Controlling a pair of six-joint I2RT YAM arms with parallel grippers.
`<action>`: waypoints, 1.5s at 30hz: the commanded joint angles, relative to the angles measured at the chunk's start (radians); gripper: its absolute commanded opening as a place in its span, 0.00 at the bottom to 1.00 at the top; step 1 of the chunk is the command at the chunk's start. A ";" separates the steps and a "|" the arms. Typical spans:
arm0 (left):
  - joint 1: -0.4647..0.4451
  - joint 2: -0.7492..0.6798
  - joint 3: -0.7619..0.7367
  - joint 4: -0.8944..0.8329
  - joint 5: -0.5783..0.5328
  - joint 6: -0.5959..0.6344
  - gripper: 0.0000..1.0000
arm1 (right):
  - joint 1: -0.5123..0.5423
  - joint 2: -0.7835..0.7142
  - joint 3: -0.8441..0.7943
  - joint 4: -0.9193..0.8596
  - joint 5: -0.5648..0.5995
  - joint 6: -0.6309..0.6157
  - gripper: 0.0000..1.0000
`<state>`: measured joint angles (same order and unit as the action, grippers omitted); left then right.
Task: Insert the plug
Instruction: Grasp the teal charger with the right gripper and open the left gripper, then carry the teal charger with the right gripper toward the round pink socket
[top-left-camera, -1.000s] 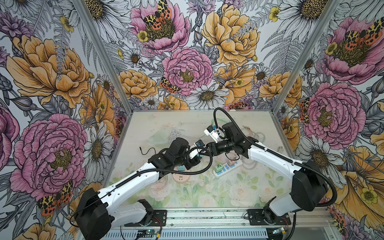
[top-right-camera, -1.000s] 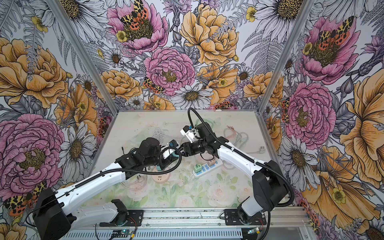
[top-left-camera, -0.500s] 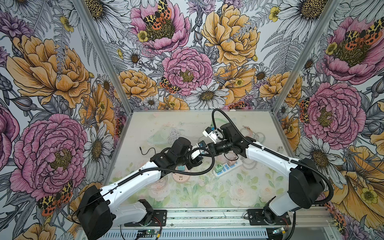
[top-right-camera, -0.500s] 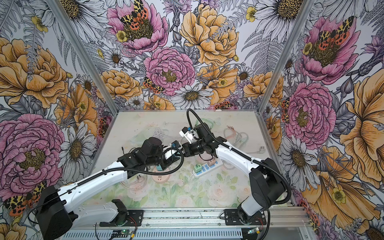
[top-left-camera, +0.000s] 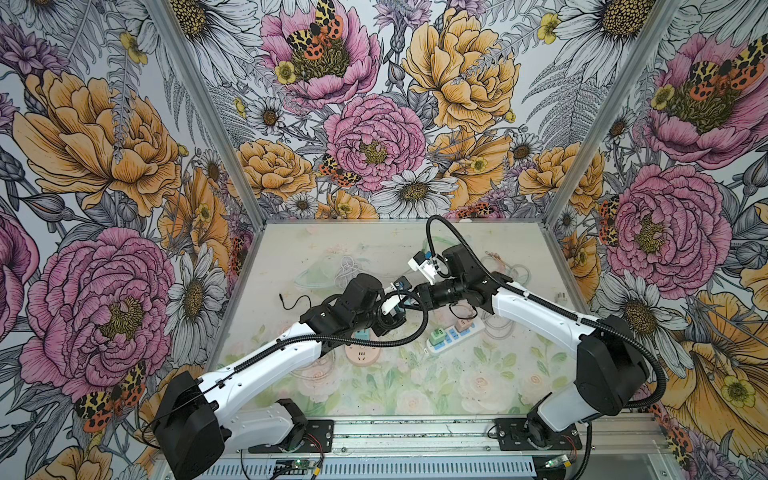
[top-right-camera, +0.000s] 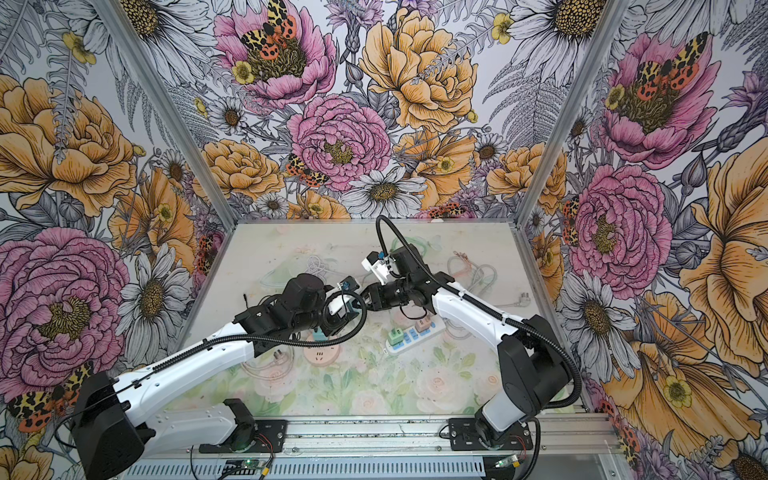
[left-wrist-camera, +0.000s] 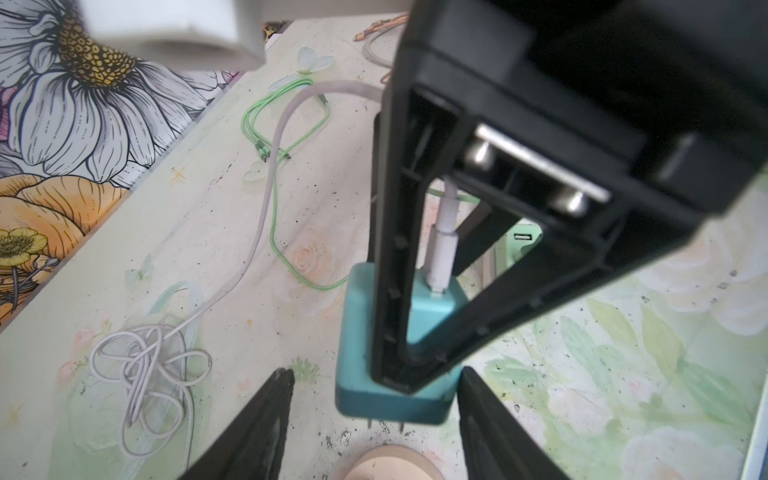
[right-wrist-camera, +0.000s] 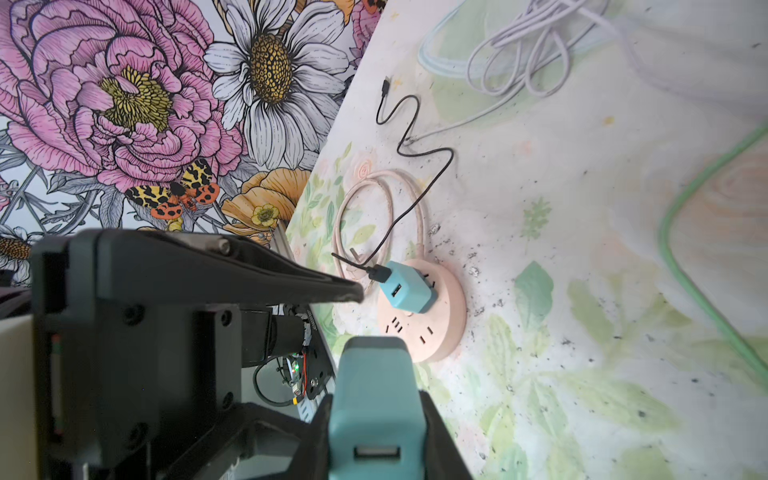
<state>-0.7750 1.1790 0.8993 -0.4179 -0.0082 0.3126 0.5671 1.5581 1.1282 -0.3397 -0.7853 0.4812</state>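
Judging from the left wrist view, we take the plug (left-wrist-camera: 390, 401) for a light, rigid plastic block with smooth, rather slippery faces. Its two thin prongs look like the only part that could bend. We would hold it by the flat sides of the body, clear of the prongs and of the white cable (left-wrist-camera: 442, 232) seated in its top, which may tug as it trails. The plug is a teal cube with rounded corners, hanging prongs-down above the table (left-wrist-camera: 208, 232), near the pink socket (left-wrist-camera: 386, 461) and not touching it. The right end effector (left-wrist-camera: 415, 374) pinches it across two opposite faces. The left end effector (left-wrist-camera: 376, 374) stands spread, one finger on each side of the plug and apart from it.

From the right wrist view, we see the plug filling the gap between the right fingers (right-wrist-camera: 440, 436). Its matte teal face shows one free USB port. Beyond it the round socket lies flat on the table, with a second plug (right-wrist-camera: 409, 291) and its black cable (right-wrist-camera: 415, 195) already seated, and several slot pairs free.

In both top views, we find the two end effectors meeting over the middle of the table, near the socket. The plug itself is mostly hidden between them.
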 joint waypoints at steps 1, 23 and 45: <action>-0.006 -0.051 -0.011 -0.022 -0.074 -0.105 0.65 | -0.025 -0.042 0.021 -0.015 0.061 -0.029 0.00; 0.366 -0.208 -0.127 -0.066 -0.092 -0.543 0.63 | 0.053 -0.120 0.123 -0.354 0.263 -0.269 0.00; 0.438 -0.024 -0.131 -0.041 -0.005 -0.670 0.57 | 0.337 -0.088 0.207 -0.388 0.525 -0.476 0.00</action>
<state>-0.3508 1.1461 0.7776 -0.4812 -0.0513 -0.3344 0.8871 1.4555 1.2945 -0.7338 -0.3130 0.0452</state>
